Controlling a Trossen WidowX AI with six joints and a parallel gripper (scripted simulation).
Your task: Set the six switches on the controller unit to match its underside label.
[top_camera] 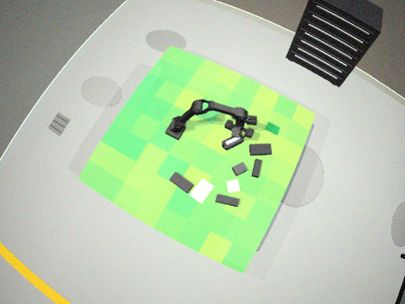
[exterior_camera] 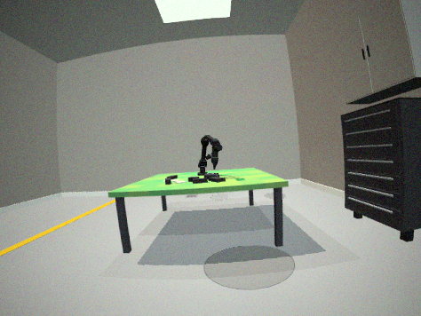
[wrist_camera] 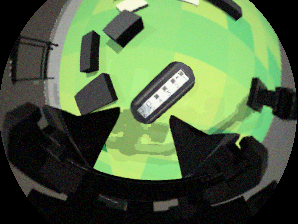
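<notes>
Green bench, fingers wide, empty.

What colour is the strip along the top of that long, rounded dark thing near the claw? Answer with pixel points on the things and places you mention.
White with small dark marks; the wrist view shows the strip (top_camera: pixel 232 141) (wrist_camera: pixel 163 93) best.

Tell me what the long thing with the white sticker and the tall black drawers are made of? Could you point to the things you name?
The controller unit (top_camera: pixel 227 146) (wrist_camera: pixel 172 70) looks like matt dark plastic: smooth, rounded ends. The drawer cabinet (top_camera: pixel 363 43) (exterior_camera: pixel 373 153) is probably painted metal, with pale, straight handle strips.
</notes>
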